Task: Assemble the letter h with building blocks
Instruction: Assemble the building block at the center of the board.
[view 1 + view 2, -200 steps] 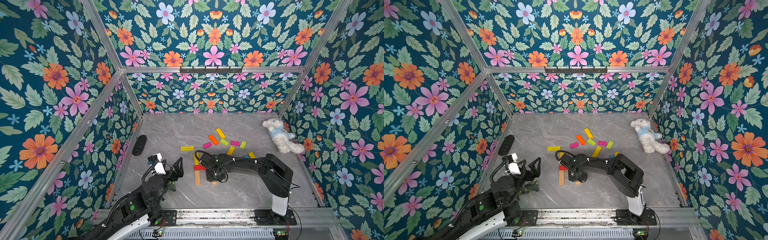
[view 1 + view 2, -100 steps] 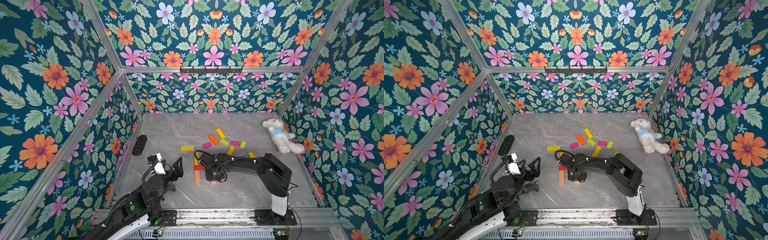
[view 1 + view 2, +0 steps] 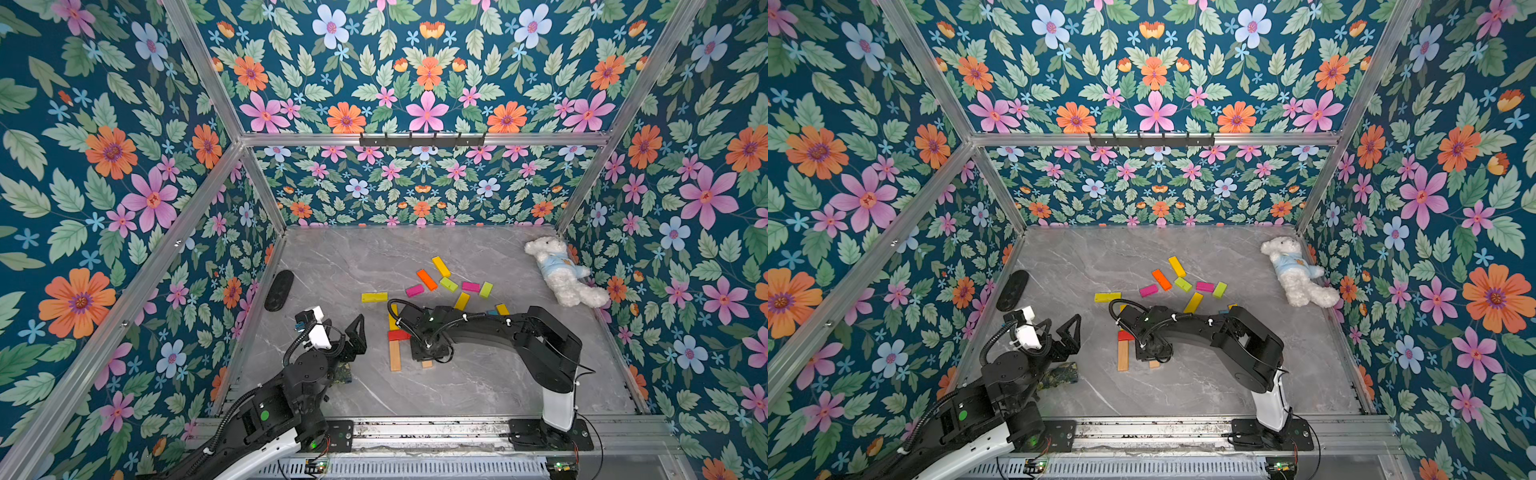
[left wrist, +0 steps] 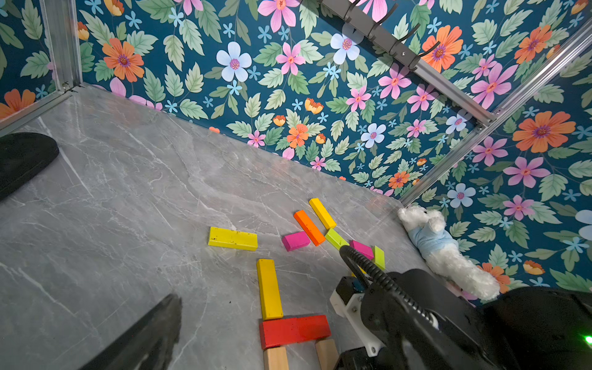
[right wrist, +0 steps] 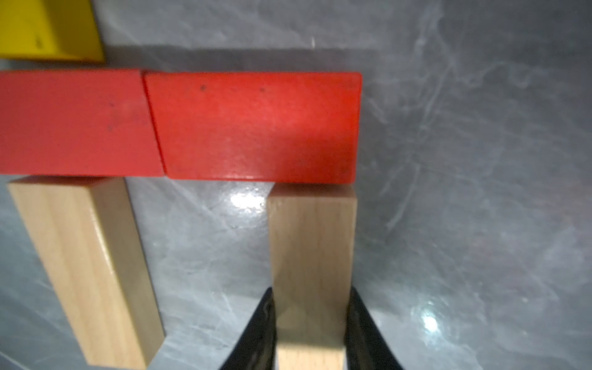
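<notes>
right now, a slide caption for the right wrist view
The right gripper grips a wood block, its end against a red block.

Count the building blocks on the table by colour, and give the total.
Yellow blocks: 5
Orange block: 1
Red blocks: 2
Magenta blocks: 2
Lime blocks: 2
Blue block, partly hidden: 1
Plain wood blocks: 2
Total: 15
</notes>
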